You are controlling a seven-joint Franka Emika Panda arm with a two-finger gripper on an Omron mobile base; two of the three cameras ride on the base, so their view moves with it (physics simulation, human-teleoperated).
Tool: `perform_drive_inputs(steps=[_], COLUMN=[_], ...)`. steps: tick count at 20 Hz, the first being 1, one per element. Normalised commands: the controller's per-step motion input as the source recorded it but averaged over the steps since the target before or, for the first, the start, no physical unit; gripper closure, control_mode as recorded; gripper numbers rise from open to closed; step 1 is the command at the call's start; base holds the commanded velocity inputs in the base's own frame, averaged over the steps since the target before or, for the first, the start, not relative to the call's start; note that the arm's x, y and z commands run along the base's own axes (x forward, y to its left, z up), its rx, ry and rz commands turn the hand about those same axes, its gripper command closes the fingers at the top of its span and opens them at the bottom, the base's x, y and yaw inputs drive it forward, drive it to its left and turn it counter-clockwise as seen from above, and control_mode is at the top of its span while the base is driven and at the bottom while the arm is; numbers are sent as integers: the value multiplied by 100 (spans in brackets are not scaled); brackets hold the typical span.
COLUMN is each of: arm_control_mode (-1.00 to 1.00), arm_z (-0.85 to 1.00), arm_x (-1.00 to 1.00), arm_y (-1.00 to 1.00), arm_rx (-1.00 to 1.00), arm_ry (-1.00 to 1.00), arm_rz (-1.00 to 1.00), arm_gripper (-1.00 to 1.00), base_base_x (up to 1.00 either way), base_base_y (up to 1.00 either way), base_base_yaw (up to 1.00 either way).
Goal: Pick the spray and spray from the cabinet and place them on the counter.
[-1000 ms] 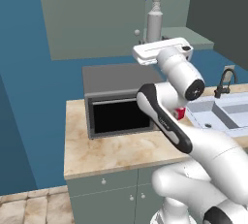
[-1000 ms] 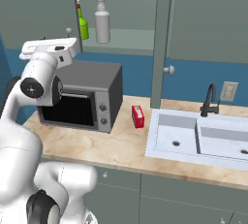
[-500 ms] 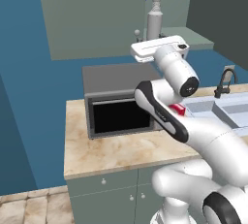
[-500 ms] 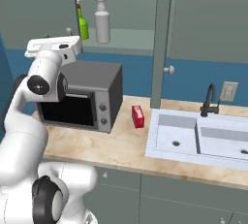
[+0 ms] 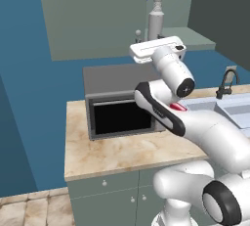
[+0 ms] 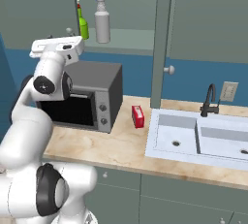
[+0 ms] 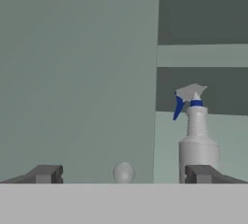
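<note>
The pincer (image 7: 123,174) is spread wide and empty, facing the cabinet door (image 7: 77,72). The grey-white spray (image 6: 101,20) stands on the cabinet floor beside the green spray (image 6: 83,23). Reaching straight ahead probably strikes the door's knob (image 7: 123,173).

no readable text, brand, number or sign anywhere i look. the green spray bottle (image 6: 83,24) is too small to make out any print, and the red box (image 6: 138,117) on the table (image 6: 121,148) shows no legible lettering.
</note>
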Motion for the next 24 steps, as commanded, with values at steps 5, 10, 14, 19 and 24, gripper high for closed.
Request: perform_drive_inputs(steps=[5,10,14,19,24], arm_control_mode=[-100,-100,-100,-100,-100], arm_z=[0,0,0,0,0], arm_x=[15,12,12,9,8], arm_y=[5,9,12,19,17], arm_rx=[0,0,0,0,0], arm_ry=[0,0,0,0,0], arm_rz=[-1,-4,-4,-5,-5], arm_gripper=[-100,-100,-100,-100,-100], base_base_x=[0,0,0,0,0], base_base_y=[0,0,0,0,0], base_base_yaw=[0,0,0,0,0])
